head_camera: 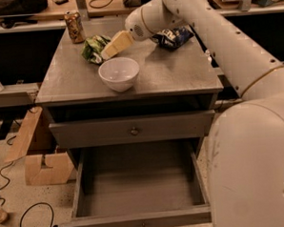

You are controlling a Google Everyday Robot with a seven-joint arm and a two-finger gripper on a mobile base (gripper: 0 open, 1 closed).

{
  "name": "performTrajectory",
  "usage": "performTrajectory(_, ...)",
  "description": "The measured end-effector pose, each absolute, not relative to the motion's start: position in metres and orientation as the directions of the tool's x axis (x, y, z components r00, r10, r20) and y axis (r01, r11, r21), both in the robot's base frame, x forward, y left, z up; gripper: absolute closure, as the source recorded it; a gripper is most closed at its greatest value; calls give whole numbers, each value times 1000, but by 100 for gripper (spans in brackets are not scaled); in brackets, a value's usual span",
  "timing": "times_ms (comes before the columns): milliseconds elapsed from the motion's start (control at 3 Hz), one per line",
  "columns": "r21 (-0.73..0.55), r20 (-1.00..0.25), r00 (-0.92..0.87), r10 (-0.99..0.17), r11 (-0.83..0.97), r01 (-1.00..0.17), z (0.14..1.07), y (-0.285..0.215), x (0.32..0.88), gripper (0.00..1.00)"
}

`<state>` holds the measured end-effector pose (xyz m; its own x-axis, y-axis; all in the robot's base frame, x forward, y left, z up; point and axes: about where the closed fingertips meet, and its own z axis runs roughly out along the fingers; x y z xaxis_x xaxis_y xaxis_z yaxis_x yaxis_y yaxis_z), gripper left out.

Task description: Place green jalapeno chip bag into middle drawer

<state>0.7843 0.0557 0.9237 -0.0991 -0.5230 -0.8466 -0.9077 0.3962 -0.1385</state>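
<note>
The small shiny green jalapeno chip bag (92,47) lies crumpled on the far-left part of the grey wooden cabinet top (173,78). It is right of the upright drink can (74,26) and just beyond the white bowl (119,73).

My tan gripper (108,52) slants down and left, and its tip overlaps the bag's right edge. The bag therefore lies immediately left of and below the tip. My gripper is spread, but I cannot tell whether contact is made or which way the bag's long axis runs.

The dark blue-and-white chip bag (174,36) lies well to the right, behind my arm.

The wide grey middle drawer (136,192) stands pulled out, below the shut drawer front with a round metal knob (133,130). In my judgement, the bag must be secured first, then carried toward the near side and down.
</note>
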Motion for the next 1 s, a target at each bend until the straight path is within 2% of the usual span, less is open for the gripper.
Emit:
performTrajectory(333,-104,-868,-110,-484,395,-913,905,81,808,0)
performTrajectory(667,-111,-844,-133,-520,410,-905,894,107,829,0)
performTrajectory(1000,-145,-774,-179,-607,446,-883,885,125,850,0)
